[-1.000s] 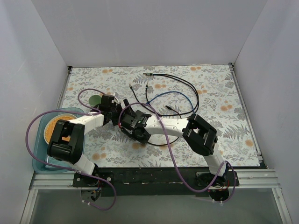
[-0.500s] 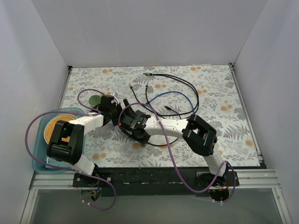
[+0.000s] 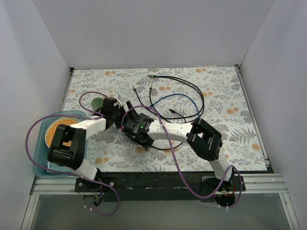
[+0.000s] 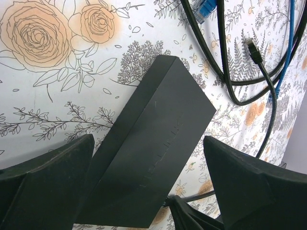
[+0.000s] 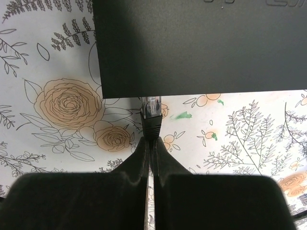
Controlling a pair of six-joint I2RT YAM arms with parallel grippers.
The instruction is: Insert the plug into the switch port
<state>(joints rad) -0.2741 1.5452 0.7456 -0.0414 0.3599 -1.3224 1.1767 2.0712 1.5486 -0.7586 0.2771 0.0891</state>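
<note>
Floral table [image 3: 220,103] — teal tray [image 3: 41,132] holds an orange dish [image 3: 55,127] — left jaws spread, right jaws pinching plug [image 5: 152,114].

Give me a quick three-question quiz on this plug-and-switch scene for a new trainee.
1. True or false: the right gripper is shut on the plug.
2. The left gripper is: A, open around the dark grey box; B, shut on a cable; C, holding a plate.
3. What colour is the loose connector at the top of the left wrist view?
Key: 1 true; 2 A; 3 blue.
</note>
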